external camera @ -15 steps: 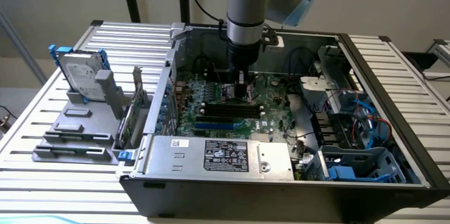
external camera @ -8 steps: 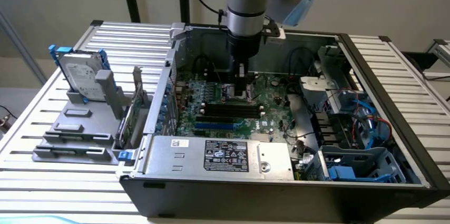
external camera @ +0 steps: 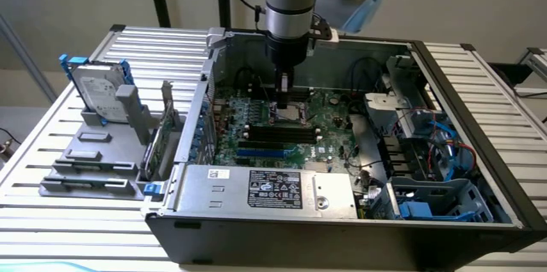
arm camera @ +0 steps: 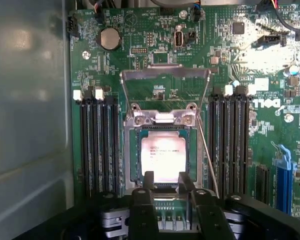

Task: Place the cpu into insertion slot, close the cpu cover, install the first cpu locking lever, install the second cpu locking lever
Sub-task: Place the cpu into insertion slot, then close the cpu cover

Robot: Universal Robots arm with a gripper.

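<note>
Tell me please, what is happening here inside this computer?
A robot arm reaches down into an open computer case. Its pincer hovers just over the insertion slot on the green circuit board, with its fingers apart and nothing between them. The cpu lies flat in the slot. The cpu cover is not yet closed; its frame is tipped back off the socket.
</note>
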